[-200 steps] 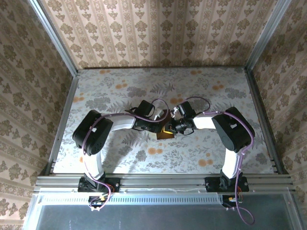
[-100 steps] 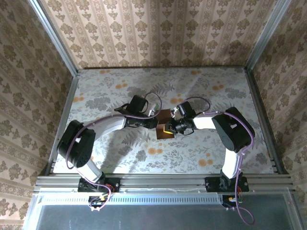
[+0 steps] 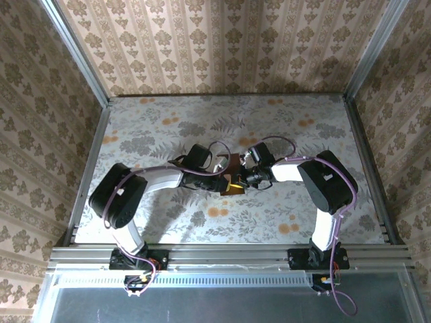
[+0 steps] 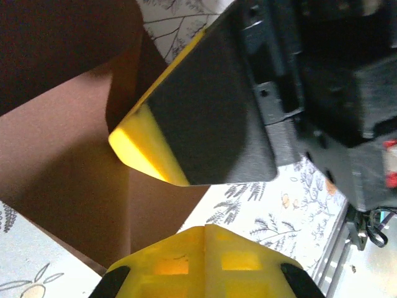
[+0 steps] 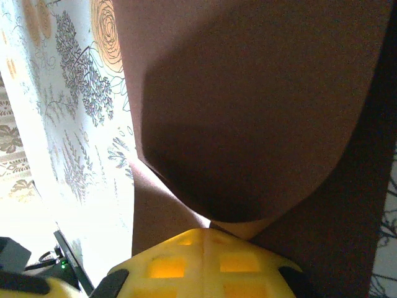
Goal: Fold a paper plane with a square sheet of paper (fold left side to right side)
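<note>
No legible text, label, brand, number or sign in any view.

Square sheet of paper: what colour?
The sheet is plain dark reddish-brown; best in right wrist view.
</note>
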`<state>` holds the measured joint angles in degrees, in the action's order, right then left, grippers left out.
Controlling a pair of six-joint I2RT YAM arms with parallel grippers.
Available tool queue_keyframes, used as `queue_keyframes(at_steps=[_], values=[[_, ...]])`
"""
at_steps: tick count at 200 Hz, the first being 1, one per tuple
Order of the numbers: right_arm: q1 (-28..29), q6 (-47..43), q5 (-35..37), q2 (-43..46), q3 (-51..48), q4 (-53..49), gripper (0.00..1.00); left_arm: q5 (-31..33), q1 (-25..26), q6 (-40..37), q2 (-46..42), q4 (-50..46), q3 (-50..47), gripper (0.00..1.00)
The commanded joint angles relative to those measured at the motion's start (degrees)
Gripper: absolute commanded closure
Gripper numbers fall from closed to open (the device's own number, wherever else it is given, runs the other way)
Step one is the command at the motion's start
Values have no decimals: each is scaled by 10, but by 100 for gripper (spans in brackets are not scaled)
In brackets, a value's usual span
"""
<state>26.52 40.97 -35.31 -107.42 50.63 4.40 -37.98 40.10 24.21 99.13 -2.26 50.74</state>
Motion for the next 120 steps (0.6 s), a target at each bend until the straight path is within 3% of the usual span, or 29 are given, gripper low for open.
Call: queue_keyframes(at_steps=[1, 120], values=[[4, 3, 41, -17, -22, -53, 100, -18, 1, 0, 19, 3, 13, 100], [4, -5, 46, -20, -17, -67, 100, 7, -2, -11, 51, -5, -1, 100]])
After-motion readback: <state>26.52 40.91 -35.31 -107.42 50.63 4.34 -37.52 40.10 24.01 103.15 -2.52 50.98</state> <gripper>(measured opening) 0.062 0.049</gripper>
